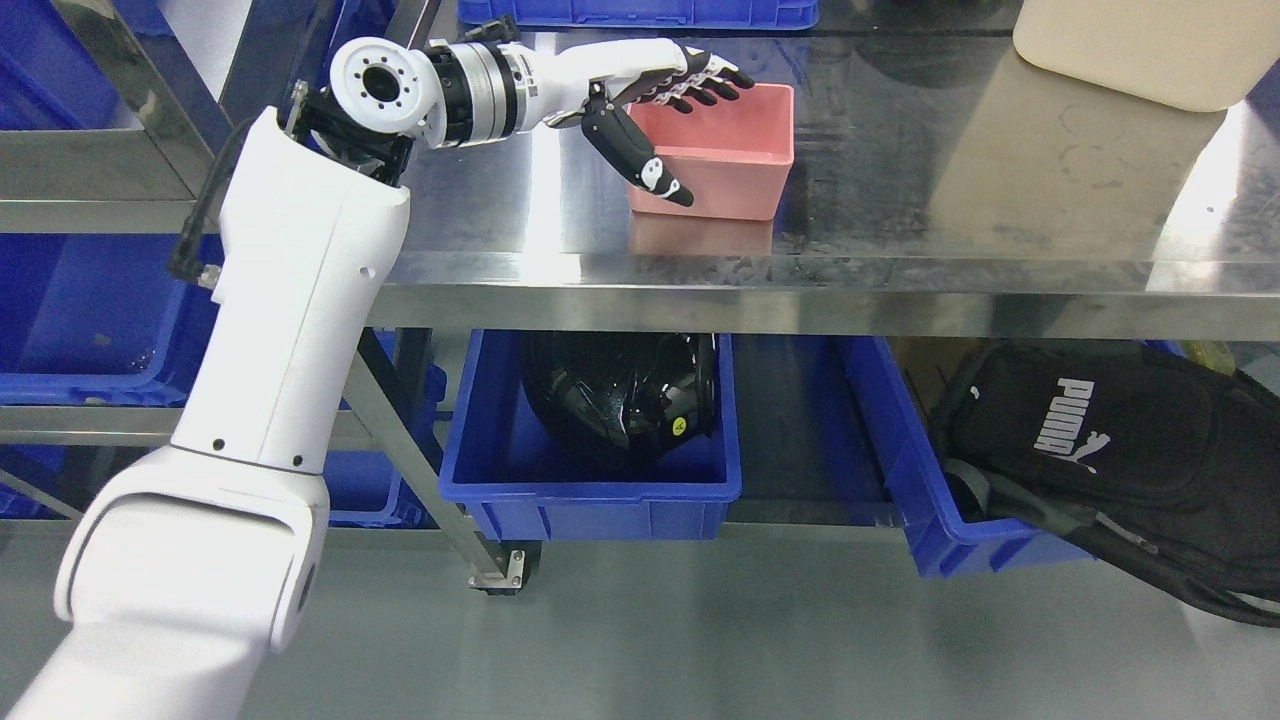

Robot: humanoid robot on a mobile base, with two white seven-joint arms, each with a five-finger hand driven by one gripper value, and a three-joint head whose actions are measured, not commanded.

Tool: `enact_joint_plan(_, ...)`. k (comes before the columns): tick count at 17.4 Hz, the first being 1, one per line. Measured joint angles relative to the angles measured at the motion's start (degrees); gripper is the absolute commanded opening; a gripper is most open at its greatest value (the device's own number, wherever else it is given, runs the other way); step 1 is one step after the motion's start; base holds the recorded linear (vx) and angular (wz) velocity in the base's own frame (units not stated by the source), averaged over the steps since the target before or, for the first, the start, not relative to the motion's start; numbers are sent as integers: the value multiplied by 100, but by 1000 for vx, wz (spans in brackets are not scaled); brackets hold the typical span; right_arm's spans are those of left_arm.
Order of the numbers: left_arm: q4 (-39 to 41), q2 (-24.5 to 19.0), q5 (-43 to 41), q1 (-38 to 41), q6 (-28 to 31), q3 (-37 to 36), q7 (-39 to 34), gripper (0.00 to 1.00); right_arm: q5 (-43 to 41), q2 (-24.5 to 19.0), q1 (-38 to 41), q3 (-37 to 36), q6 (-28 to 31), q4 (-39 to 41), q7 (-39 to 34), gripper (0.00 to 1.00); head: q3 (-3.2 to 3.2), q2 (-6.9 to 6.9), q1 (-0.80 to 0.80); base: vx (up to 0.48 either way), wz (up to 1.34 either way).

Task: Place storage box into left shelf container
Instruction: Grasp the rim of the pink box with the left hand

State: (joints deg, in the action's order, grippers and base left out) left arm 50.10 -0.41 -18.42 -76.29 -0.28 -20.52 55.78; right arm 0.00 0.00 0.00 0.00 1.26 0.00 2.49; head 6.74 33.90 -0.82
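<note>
While the left arm [290, 300] is coming in from the lower left of the frame and bending up toward the top, the left hand [650, 110] is sitting right at the pink storage box [725, 150] in the upper middle. Its four fingers [710, 82] are stretching out over the box's left rim, reaching a bit into the open top, and the thumb [635, 155] is angling down in front of the box's front wall. So the hand is looking fairly open, fingers over the open top and thumb in front of that front wall; honestly I can't tell if it's actually pinching it or just touching.

The box itself is sitting upright on the shiny steel worktop [900, 200], near the middle of it, and it's looking empty inside from what I'm seeing.

Other stuff: a cream-coloured container [1130, 45] is poking in at the upper right corner of the frame, well apart from the pink box. Under the worktop, a blue bin [590, 490] in the lower middle is holding a black helmet [620, 395], and to the right another blue bin [930, 520] has a black backpack [1110, 450] spilling out of it. More blue bins [80, 320] are sitting on the shelf at the left edge, behind the arm.
</note>
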Motion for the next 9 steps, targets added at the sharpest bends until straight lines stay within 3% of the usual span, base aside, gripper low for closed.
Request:
enact_joint_plan(6,-168,18,37,-19,4,-255,8,78,0,0,0,0,0,0,0,100,0,0,0,0,0)
enact_joint_plan(9,-235,24,27,-22,19,-391,8,68,0,0,0,0,0,0,0,100,0,0,0,0,0)
